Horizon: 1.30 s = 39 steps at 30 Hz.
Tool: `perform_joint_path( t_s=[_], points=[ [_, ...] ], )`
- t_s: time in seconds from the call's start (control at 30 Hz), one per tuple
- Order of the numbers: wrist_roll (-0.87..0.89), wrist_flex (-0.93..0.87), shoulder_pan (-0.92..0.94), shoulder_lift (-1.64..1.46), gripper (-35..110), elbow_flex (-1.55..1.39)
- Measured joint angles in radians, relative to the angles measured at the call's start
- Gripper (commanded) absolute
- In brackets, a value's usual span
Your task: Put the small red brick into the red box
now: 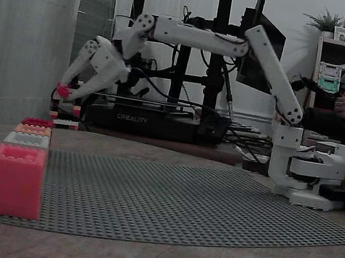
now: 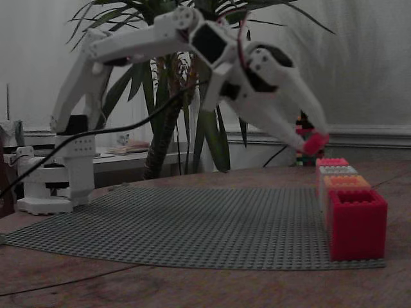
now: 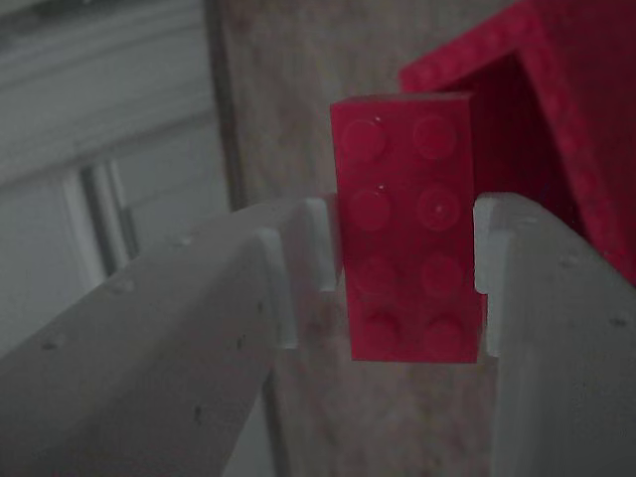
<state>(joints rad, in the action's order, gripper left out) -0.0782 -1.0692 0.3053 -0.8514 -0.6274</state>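
Observation:
My gripper [image 1: 64,91] is shut on the small red brick [image 1: 63,90], holding it in the air above the far end of the row of boxes. The brick [image 2: 314,143] shows red at the fingertips of the gripper [image 2: 313,144]. In the wrist view the studded brick [image 3: 407,199] sits clamped between the two white fingers of the gripper [image 3: 402,243]. The red box [image 3: 566,109] lies behind it at the upper right, its opening showing. That crimson box is the farthest in the row [image 1: 37,122] and the nearest one [image 2: 356,221] from the other side.
The row stands on the edge of a grey studded baseplate [image 1: 181,202]: a pink-red box [image 1: 14,180], a white box [image 1: 26,140], an orange box [image 1: 33,129]. A black 3D printer [image 1: 154,121] stands behind the table. The arm's base [image 1: 309,172] is at the right.

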Motion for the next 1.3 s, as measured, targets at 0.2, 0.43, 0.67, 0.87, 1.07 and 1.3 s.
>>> perform_joint_path(
  t_s=[0.2,0.43,0.67,0.87,1.07,1.3],
  points=[
    [-0.002,-0.078,-0.015,0.164,0,0.245],
    [-0.035,-0.081,-0.023,0.321,1,0.430],
    [-0.037,-0.080,-0.025,0.353,13,0.471],
    [-0.054,-0.080,-0.028,0.387,12,0.492],
    [-0.071,-0.080,-0.031,0.390,0,0.492],
    [-0.049,-0.084,-0.040,0.261,0,0.336]
  ],
)
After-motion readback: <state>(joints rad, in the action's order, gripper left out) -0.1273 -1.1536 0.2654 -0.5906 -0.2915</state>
